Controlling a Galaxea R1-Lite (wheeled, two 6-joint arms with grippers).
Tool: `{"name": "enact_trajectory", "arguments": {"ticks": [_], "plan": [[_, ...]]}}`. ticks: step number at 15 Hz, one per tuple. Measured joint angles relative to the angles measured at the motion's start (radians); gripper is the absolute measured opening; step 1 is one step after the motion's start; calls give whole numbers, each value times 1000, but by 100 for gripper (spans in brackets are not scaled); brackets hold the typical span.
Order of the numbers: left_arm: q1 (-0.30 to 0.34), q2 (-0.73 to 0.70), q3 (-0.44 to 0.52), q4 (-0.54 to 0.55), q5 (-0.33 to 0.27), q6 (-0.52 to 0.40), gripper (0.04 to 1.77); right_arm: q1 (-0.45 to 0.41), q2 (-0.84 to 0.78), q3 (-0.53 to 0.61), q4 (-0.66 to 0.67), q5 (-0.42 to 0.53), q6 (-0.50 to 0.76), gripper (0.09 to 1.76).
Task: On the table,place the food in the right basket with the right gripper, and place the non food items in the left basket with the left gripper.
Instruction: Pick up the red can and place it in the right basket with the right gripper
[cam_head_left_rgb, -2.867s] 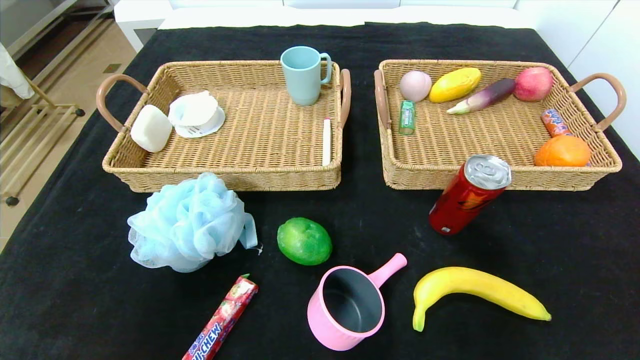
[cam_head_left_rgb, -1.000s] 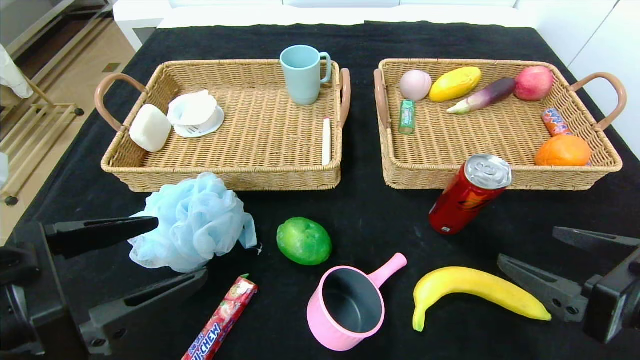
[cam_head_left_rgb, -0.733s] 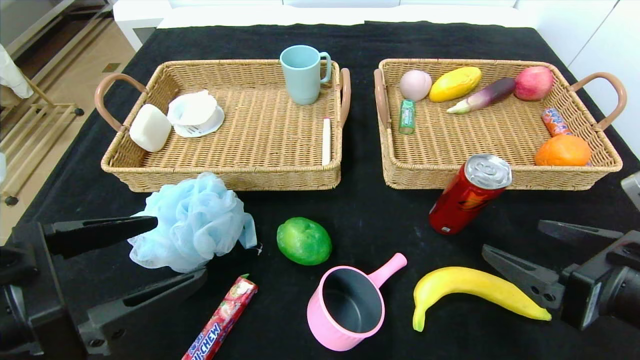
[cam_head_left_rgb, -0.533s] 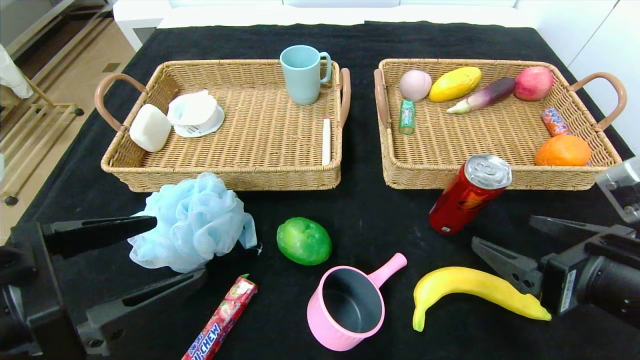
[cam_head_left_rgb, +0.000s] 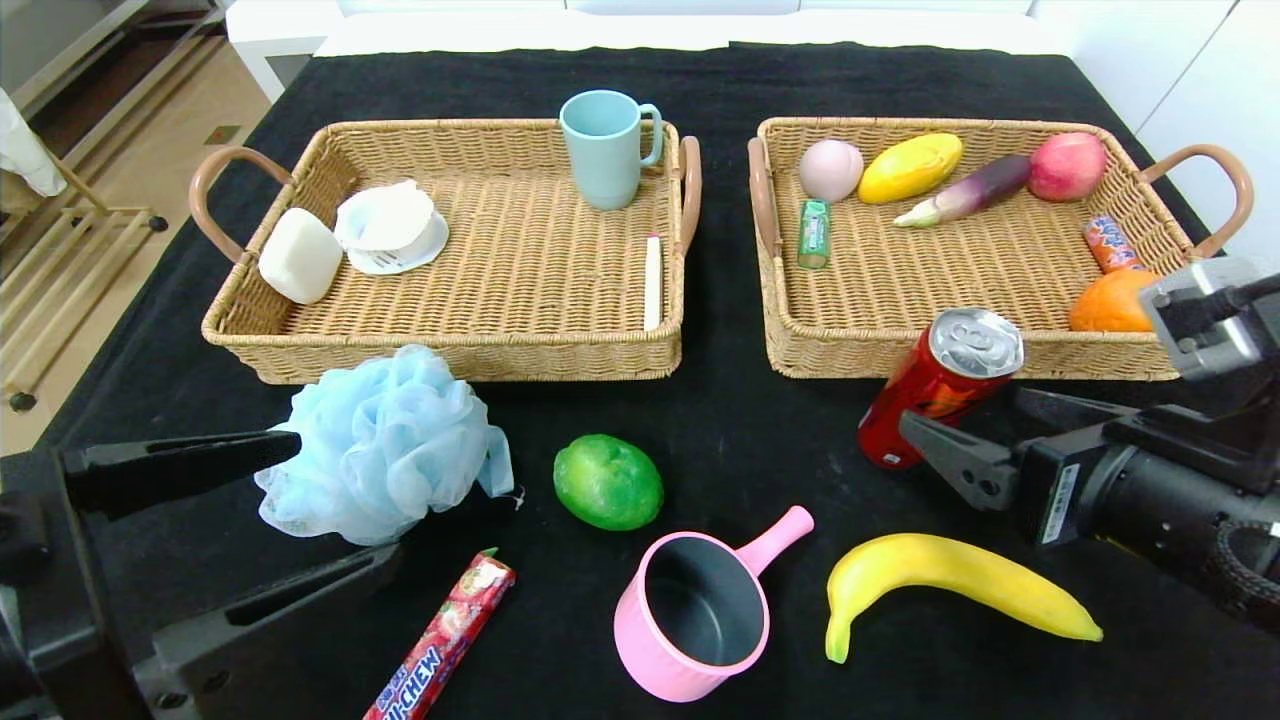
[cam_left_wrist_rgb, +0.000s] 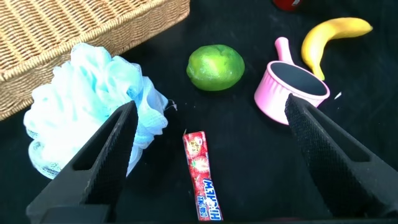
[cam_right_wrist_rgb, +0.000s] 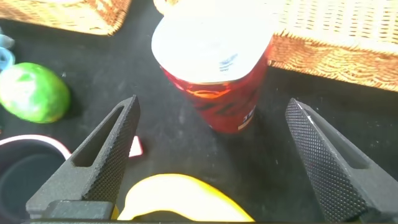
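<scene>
A: Head view, what differs from a second ago?
B: The right gripper (cam_head_left_rgb: 985, 440) has moved in from the table's edge to the red can (cam_head_left_rgb: 938, 388), jaws spread wide, empty. The left gripper (cam_head_left_rgb: 270, 515), also wide apart, stays beside the blue loofah (cam_head_left_rgb: 380, 445).
A: Right wrist view?
B: The can (cam_right_wrist_rgb: 214, 68) stands between both fingers (cam_right_wrist_rgb: 99, 165), untouched, before the right basket (cam_right_wrist_rgb: 348, 37).
A: Left wrist?
B: Loofah (cam_left_wrist_rgb: 87, 118) beyond one finger (cam_left_wrist_rgb: 102, 162).
</scene>
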Motion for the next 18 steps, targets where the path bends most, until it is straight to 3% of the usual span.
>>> {"name": "enact_trajectory", "arguments": {"ticks": [16,18], "plan": [[1,-26,-3,0,0,7,172,-6,152,-63,-96,-37,-6,171],[1,-26,-3,0,0,10,172,-7,157,-62,-99,-38,-7,139]]}}
